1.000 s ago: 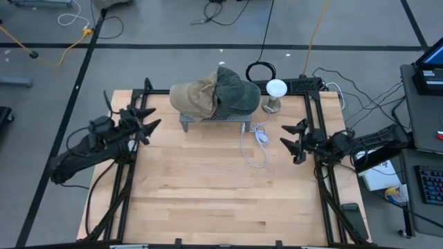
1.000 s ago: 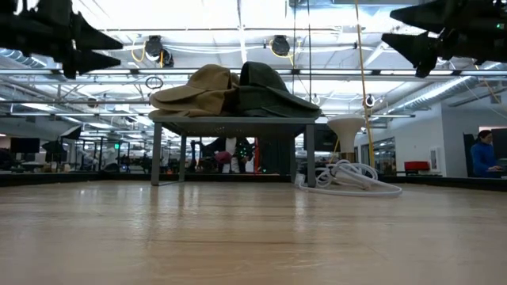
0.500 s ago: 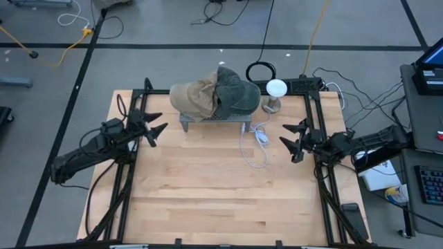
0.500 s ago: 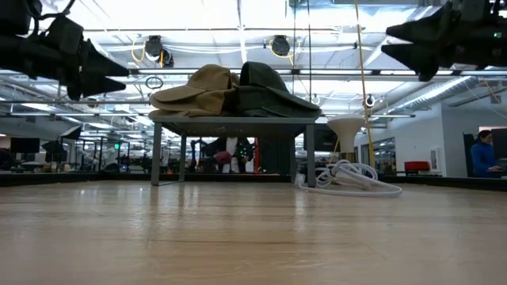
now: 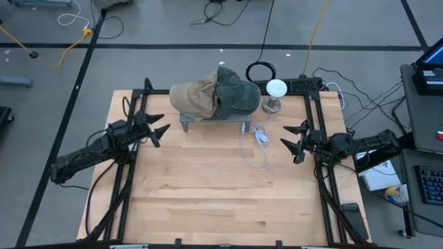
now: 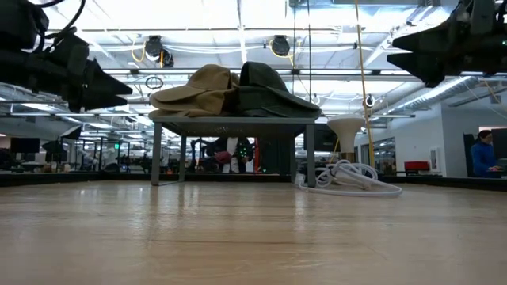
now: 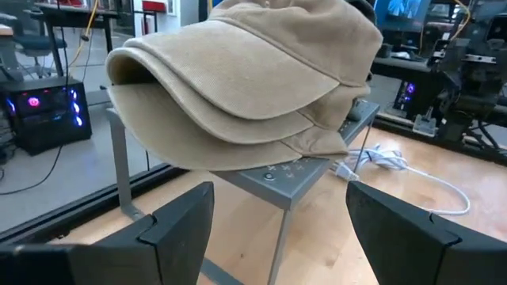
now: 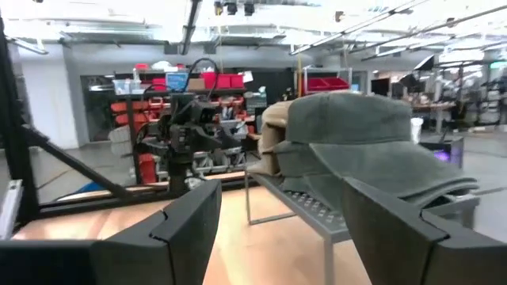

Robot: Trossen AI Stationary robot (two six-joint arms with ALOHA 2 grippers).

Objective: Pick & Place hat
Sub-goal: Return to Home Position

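Tan hats [image 5: 192, 97] and dark green hats [image 5: 237, 93] lie stacked side by side on a small grey metal stand [image 5: 214, 122] at the table's far middle. The tan hats' brims [image 7: 245, 71] point toward my left gripper [image 5: 160, 124], which hovers open at the table's left edge, level, just short of the stand. My right gripper [image 5: 284, 136] hovers open at the right edge, facing the green hats [image 8: 372, 142] from farther off. Both grippers hang well above the tabletop in the low view, the left gripper [image 6: 119, 83] on the left and the right gripper [image 6: 396, 49] on the right.
A white cable [image 5: 255, 145] lies coiled on the table right of the stand, beside a white lamp-like object [image 5: 275, 88] at the far right corner. Black frame rails [image 5: 320, 117] run along the left and right table edges. The wooden near half of the table [image 5: 214, 200] lies bare.
My left gripper has come down and moved a little toward the stand with the hats, staying open. My right gripper has sunk slightly and tipped its fingers up a bit, still open. The hats have kept still.
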